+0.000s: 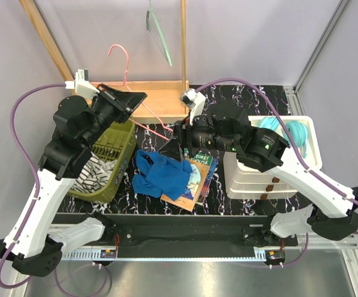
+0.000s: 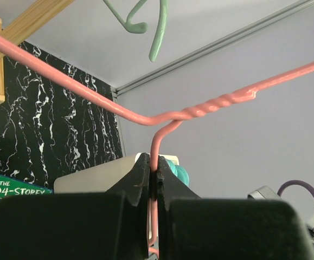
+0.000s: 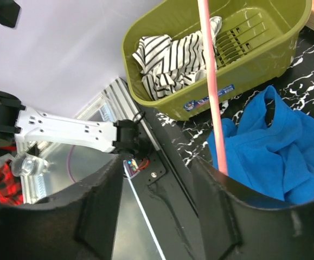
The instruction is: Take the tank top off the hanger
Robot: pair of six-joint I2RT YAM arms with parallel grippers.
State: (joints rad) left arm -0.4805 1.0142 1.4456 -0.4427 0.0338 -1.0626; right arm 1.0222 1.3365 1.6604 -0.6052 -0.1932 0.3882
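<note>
Starts at the left with a wooden frame [image 1: 42,38] standing at the back of the counter [image 1: 240,99]. Grips the hanger [image 2: 91,93] by its neck with the left gripper [image 2: 153,162], jaws pinched tight on the pink wire just under the twist. Holds it raised near the frame's base, hook upward, one arm slanting down to the right. Has a basket [image 1: 122,137] on the counter below that gripper, with a striped cloth [image 1: 95,176] heaped inside. Shows a green hanger [image 1: 160,37] high up at centre, well apart from the pink one. Finds the tank top [image 1: 163,173] just right of the basket: blue, crumpled, lying on the counter and partly over a book [image 1: 200,179]. Shows none of it hooked on the wire. Places the right gripper [image 3: 157,168] near the tank top's far edge, jaws standing well apart, with the pink wire running behind one finger [image 3: 238,216] and not pinched. Ends at the right with white drawers [image 1: 250,179] on the counter, a tray [image 1: 313,145] on top, something teal in it.
</note>
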